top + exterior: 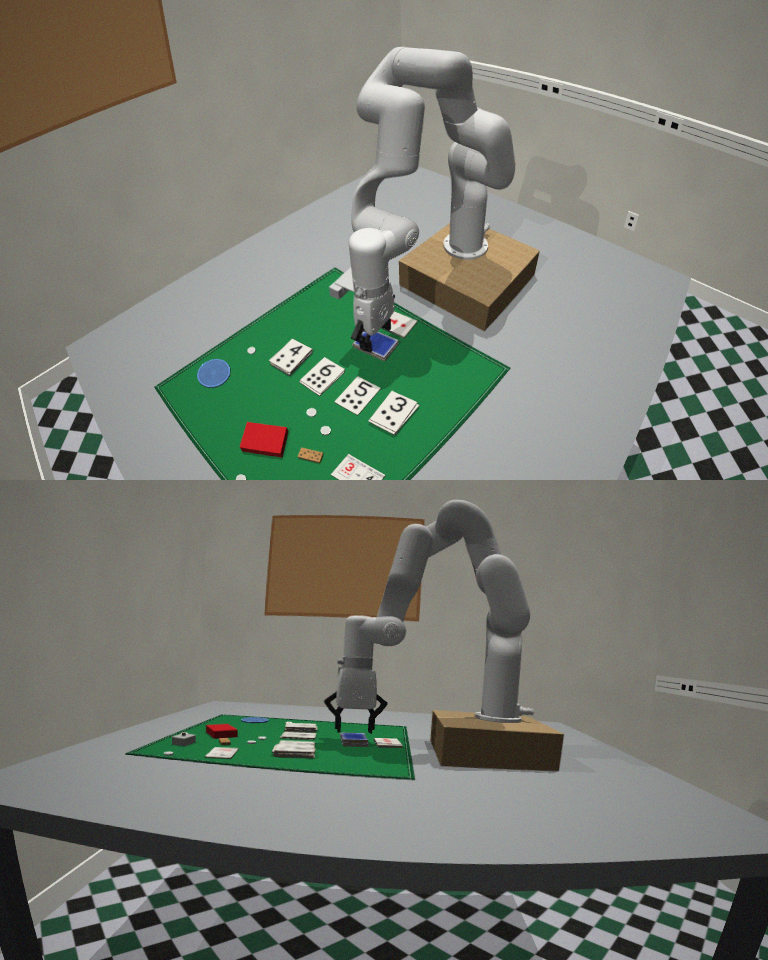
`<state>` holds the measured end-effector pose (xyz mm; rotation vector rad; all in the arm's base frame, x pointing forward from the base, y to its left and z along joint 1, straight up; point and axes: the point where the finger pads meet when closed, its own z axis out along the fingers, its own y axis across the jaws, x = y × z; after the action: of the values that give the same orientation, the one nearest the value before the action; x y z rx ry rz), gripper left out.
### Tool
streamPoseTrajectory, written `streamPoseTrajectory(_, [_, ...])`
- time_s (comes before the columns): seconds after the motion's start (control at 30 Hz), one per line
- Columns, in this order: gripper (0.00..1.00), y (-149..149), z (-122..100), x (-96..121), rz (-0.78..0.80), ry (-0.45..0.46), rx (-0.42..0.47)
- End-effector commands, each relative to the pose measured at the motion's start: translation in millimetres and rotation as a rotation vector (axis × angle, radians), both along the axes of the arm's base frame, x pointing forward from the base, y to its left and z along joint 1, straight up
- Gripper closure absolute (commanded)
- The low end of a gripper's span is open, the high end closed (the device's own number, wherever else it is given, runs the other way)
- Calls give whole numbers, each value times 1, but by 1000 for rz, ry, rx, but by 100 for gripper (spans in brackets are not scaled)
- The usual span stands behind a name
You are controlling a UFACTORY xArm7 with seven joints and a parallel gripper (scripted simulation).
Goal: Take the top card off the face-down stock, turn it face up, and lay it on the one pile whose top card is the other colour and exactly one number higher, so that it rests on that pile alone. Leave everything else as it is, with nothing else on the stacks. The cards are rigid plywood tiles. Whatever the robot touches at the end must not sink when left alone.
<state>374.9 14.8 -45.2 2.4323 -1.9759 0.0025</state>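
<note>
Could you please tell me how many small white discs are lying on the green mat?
4. One lies beside the 4 pile, two sit in front of the 6 pile, and one is at the bottom edge. More may lie out of frame.

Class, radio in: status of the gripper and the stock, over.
Gripper open, empty, hovering above blue-backed stock. Top card not lifted. Red face-up card lies beside stock; nothing blocking.

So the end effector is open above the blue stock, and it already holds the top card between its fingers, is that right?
Not quite. The end effector is open above the blue stock, but it holds nothing: the exterior view shows the fingers spread wide on either side with empty space between them, and the top card is not yet lifted from the stock.
</note>
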Motion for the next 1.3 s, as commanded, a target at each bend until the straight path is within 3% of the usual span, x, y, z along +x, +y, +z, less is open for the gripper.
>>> streamPoseTrajectory(0.0, [13,0,-1,2,0,-3,0])
streamPoseTrajectory(1.27, [13,0,-7,3,0,-3,0])
